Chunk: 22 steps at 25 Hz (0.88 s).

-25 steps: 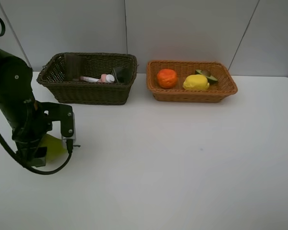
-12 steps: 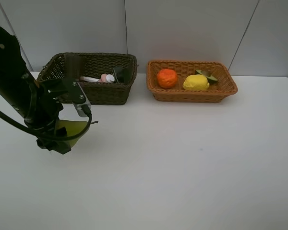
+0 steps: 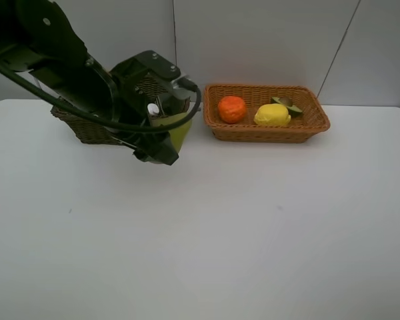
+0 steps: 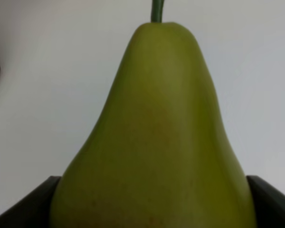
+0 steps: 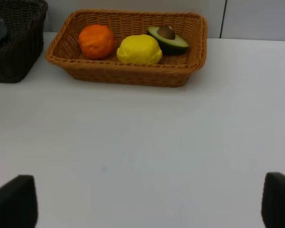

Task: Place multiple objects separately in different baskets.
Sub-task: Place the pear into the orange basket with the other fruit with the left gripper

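The left pincer (image 3: pixel 168 137) is clamped on the green pear (image 4: pixel 154 142) — held just left of the tan basket (image 3: pixel 267 131). It should be carried over the rim, lowered beside the orange (image 3: pixel 232 109) — then released.

A green pear (image 4: pixel 154 142) hung in the left pincer (image 3: pixel 167 143) by the dark brown basket (image 3: pixel 87 127). The tan basket (image 3: pixel 267 133), near the surface's far edge, held an orange (image 3: pixel 232 109), lemon (image 3: pixel 272 115) and avocado half (image 3: pixel 288 105).
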Each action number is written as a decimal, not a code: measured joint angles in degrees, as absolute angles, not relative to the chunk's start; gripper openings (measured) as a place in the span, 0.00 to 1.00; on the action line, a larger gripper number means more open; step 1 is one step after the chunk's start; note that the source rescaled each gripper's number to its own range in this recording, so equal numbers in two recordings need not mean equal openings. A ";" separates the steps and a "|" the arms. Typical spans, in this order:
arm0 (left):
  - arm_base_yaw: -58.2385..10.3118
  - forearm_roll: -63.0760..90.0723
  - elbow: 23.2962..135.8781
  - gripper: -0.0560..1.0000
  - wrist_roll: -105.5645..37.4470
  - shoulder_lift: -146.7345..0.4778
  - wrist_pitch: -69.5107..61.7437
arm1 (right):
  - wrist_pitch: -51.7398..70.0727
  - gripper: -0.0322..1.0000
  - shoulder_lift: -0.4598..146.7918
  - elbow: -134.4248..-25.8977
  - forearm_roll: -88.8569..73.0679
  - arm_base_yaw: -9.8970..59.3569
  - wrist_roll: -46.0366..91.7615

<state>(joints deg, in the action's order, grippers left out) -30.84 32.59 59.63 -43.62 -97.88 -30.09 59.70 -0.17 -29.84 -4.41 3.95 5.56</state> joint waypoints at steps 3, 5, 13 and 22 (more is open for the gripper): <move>-32.87 32.92 65.09 0.93 -43.62 -101.30 -28.16 | 59.70 1.00 -0.17 -29.84 -4.41 3.95 5.56; -34.08 33.10 69.07 0.93 -43.32 -103.90 -27.77 | 59.70 1.00 -0.17 -29.84 -4.41 3.95 5.56; -36.72 33.24 85.60 0.93 -40.66 -115.35 -27.56 | 59.70 1.00 -0.17 -29.84 -4.41 3.95 5.56; -36.76 32.59 98.91 0.93 -40.53 -126.04 -24.02 | 59.70 1.00 -0.17 -29.84 -4.41 3.95 5.56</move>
